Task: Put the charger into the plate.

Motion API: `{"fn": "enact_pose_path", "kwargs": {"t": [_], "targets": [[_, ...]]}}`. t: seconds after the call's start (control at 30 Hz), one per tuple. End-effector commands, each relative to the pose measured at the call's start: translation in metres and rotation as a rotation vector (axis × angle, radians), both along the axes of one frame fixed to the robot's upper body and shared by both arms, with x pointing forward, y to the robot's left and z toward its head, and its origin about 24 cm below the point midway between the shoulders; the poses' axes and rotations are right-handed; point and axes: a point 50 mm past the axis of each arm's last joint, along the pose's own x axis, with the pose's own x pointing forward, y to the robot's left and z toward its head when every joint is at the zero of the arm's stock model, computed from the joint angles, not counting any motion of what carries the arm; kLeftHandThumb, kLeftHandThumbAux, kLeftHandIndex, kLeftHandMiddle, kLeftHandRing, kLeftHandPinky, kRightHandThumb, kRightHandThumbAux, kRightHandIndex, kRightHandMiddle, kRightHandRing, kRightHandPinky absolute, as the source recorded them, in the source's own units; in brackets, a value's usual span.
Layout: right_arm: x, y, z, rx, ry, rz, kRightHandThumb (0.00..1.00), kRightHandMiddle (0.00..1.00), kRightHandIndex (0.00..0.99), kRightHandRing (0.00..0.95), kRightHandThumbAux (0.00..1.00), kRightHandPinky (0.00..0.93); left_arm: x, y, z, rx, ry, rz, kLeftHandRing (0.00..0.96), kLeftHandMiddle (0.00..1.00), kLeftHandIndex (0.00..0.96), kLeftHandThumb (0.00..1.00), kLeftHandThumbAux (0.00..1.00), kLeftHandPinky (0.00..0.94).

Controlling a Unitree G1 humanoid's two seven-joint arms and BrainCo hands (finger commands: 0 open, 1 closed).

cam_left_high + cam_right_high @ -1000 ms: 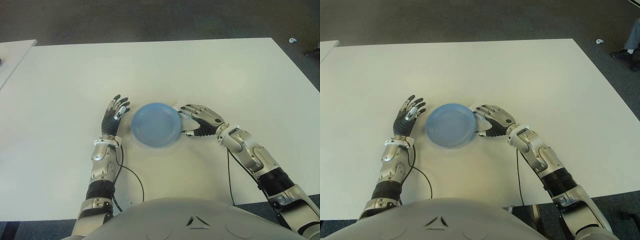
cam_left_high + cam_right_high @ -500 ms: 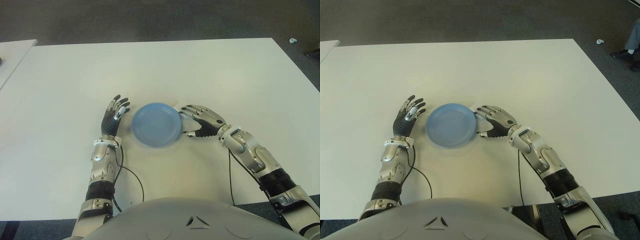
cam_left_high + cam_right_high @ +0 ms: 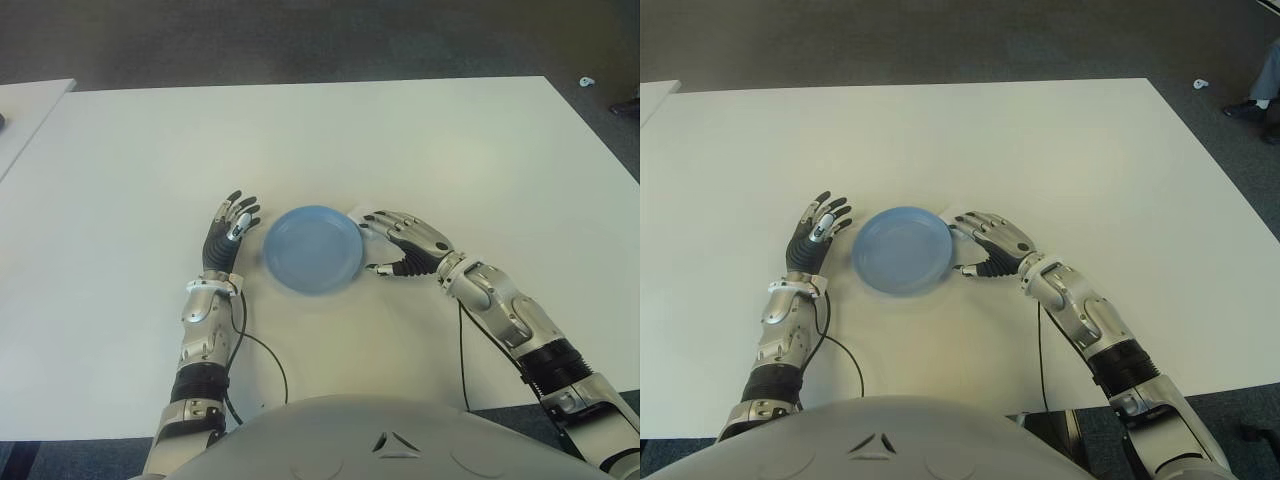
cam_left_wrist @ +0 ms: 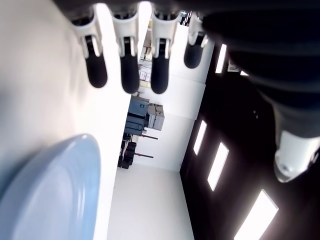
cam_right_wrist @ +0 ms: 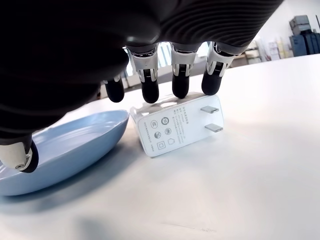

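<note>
A white charger (image 5: 175, 127) lies flat on the table right beside the right rim of the blue plate (image 3: 312, 248), its prongs pointing away from the plate. My right hand (image 3: 388, 240) arches over it. Its fingertips (image 5: 150, 92) touch the charger's far edge and the thumb (image 5: 20, 155) hangs apart, over the plate's rim. In the eye views only a white corner of the charger (image 3: 354, 216) shows past the fingers. The plate holds nothing. My left hand (image 3: 228, 228) shows just left of the plate, fingers spread and holding nothing.
The white table (image 3: 400, 140) stretches wide behind and to both sides. Black cables (image 3: 268, 358) run along both forearms near the front edge. A second table's corner (image 3: 25, 110) shows at far left. Dark floor lies beyond the edges.
My right wrist has drifted slightly to the right and toward me. The fingers stay over the charger. Plate, charger and left hand have not moved.
</note>
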Motion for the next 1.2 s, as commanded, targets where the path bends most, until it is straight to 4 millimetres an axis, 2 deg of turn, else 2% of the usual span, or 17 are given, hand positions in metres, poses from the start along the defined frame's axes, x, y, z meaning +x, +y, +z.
{"fn": "enact_pose_path", "kwargs": {"t": [0.03,0.6,1.2], "targets": [[-0.011,-0.013,-0.019,-0.064,0.103,-0.010,0.040,0.000,0.000,0.000,0.363,0.000,-0.003,0.002,-0.003,-0.002,0.023,0.006,0.223,0.219,0.128,0.000,0.537,0.225],[-0.013,-0.040,-0.006,-0.128,0.131,-0.054,0.024,0.000,0.000,0.000,0.363,0.000,-0.002,0.005,-0.001,0.011,0.029,0.011,0.222,0.219,0.118,0.000,0.512,0.216],[-0.017,-0.050,0.001,-0.140,0.140,-0.070,0.015,0.000,0.000,0.000,0.383,0.000,-0.002,0.007,0.000,0.006,0.025,0.010,0.213,0.210,0.108,0.000,0.499,0.215]]}}
